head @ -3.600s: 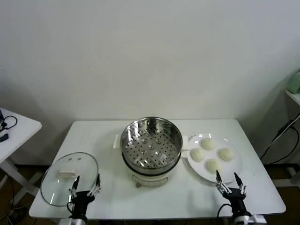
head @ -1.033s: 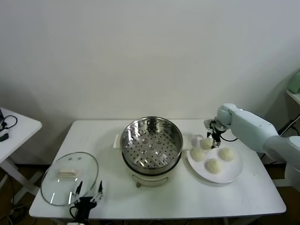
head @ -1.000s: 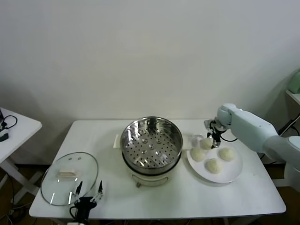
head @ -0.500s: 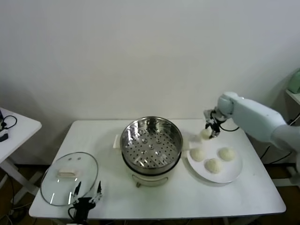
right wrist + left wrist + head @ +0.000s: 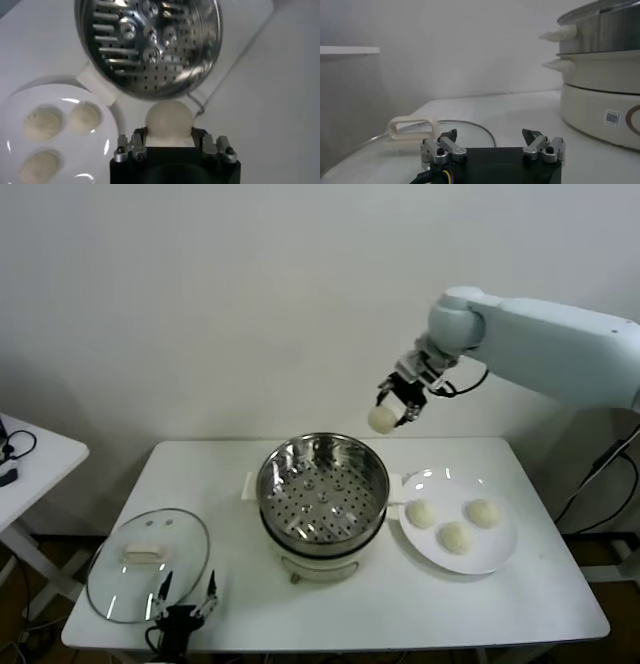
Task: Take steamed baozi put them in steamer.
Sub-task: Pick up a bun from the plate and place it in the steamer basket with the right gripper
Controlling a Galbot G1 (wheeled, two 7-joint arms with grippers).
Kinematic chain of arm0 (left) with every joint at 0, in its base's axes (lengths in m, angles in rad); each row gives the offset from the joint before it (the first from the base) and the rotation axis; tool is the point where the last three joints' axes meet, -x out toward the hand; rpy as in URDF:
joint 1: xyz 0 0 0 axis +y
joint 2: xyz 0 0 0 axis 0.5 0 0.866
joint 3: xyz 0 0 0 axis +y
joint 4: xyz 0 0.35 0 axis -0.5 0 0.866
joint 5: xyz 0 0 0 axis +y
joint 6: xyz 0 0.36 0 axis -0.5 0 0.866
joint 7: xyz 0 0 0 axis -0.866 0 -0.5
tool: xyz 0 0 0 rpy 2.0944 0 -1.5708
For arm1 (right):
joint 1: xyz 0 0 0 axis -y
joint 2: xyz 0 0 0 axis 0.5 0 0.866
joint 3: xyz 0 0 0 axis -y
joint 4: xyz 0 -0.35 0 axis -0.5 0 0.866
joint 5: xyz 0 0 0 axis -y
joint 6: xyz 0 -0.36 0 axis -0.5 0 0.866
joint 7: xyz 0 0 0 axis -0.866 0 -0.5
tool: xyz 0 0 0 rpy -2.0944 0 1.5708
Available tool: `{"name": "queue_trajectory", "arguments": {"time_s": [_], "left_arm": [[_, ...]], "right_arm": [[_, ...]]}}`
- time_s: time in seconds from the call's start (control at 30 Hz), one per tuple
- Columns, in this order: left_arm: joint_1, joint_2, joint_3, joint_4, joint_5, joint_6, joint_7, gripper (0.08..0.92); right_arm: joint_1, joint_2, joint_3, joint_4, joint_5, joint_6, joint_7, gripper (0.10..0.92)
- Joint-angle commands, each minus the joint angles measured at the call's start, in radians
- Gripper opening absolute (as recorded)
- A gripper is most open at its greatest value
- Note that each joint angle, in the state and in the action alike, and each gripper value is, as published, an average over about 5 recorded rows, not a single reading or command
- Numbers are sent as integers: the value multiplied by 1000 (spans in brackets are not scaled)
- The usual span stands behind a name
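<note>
**Bun in the air, pot below**

Left gripper [image 5: 182, 596] waits, jaws spread, by the glass lid [image 5: 148, 563]. Three buns [image 5: 455, 522] lie on the plate [image 5: 497, 556]. Right gripper [image 5: 397, 404] pinches one bun [image 5: 382, 418] above the steamer [image 5: 323, 486]'s far rim; best to centre it over the perforated floor, lower gently, then release.

White rectangular table [image 5: 560, 584]. Steamer [image 5: 322, 489] on its white cooker base stands mid-table, toward the back edge. White plate [image 5: 490, 556] just beside it toward the right edge, three baozi [image 5: 455, 537] on it. Round glass lid [image 5: 148, 564] lies flat at the front left corner
</note>
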Motion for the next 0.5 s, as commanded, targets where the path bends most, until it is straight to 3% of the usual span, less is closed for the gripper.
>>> {"name": "queue_trajectory", "arguments": {"time_s": [0.03, 0.33, 0.5], "left_arm": [[-3, -5, 1, 8, 7, -6, -3, 823], [-11, -8, 0, 14, 13, -11, -3, 823], [-10, -6, -2, 21, 14, -15, -3, 823]], "right_arm": [[39, 134, -70, 124, -87, 148, 73, 611], [-214, 236, 8, -109, -436, 256, 116, 611], [-288, 271, 30, -227, -486, 300, 126, 611]]}}
